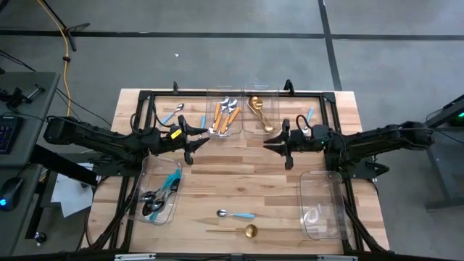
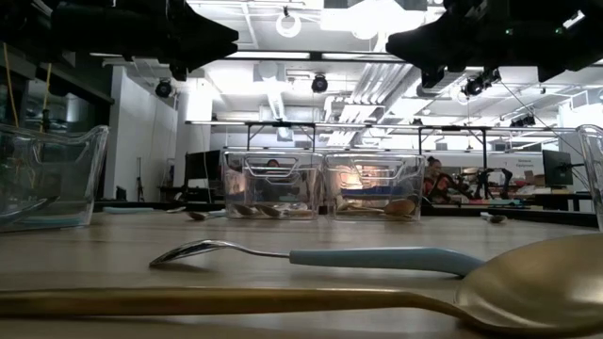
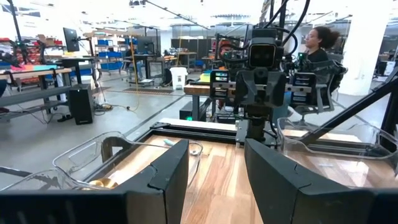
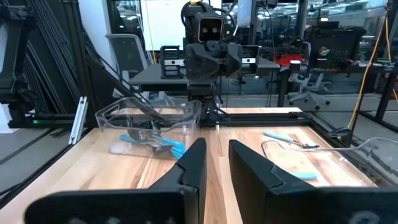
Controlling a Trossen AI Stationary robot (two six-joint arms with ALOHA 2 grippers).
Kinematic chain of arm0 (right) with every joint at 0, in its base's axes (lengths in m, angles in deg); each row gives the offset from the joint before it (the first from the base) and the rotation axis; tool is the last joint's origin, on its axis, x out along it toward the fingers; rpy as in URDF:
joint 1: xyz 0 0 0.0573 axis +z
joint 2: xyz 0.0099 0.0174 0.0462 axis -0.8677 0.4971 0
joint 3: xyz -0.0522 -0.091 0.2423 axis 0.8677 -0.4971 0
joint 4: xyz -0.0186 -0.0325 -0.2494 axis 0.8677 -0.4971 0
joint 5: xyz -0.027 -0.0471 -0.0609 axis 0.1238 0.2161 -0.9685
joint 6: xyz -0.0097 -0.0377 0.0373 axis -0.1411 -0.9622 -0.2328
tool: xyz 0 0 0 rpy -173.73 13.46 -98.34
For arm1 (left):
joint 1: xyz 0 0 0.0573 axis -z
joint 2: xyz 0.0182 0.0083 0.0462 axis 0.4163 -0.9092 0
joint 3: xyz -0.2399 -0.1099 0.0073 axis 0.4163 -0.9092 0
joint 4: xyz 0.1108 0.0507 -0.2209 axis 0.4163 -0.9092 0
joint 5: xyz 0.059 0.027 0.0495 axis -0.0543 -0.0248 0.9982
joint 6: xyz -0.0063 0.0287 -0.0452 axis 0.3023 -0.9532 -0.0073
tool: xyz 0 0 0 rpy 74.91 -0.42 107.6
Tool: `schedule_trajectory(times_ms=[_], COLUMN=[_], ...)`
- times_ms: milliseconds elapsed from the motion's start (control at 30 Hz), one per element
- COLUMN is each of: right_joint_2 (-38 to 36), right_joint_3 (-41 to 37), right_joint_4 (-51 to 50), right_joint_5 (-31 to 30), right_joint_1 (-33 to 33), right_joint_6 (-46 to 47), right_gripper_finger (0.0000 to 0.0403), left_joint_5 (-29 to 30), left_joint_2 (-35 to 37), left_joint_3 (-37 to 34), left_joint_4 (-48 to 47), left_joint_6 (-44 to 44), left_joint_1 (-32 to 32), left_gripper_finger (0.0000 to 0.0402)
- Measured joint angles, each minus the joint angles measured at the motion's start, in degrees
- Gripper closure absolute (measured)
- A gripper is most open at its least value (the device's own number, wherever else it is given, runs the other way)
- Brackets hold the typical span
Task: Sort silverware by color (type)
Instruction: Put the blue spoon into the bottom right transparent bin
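Both grippers hang above the table's middle, facing each other and touching nothing: the left gripper is open, and the right gripper is nearly closed. Near the table's near edge lie a silver spoon with a light-blue handle and an all-gold spoon, both flat on the wood. Three more blue-handled pieces lie loose at the far left and far right.
Two clear bins stand at the far middle: one with orange-handled pieces, one with gold pieces. A bin at near left holds dark-headed, blue-handled pieces. Another clear bin stands at near right. A black frame runs along the far edge.
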Motion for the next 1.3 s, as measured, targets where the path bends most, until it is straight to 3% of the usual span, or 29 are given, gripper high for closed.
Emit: schedule_trajectory(times_ms=[1033, 1133, 1300], right_joint_2=[0.0, 0.0, 0.0], right_joint_3=[0.1, 0.1, 0.1], right_joint_4=[0.0, 0.0, 0.0], right_joint_5=[-0.2, -0.2, -0.2], right_joint_1=[0.0, 0.0, 0.0], right_joint_6=[0.0, 0.0, 0.0], right_gripper_finger=[0.035, 0.035, 0.035], left_joint_5=[0.2, 5.2, 22.1], left_joint_2=[0.0, 0.0, 0.4], left_joint_3=[0.0, 0.0, 2.1], left_joint_4=[-0.1, -0.4, -12.0], left_joint_6=[0.6, 4.4, 10.7], left_joint_1=[0.0, 0.0, -2.3], left_gripper_finger=[0.0257, 0.0257, 0.0257])
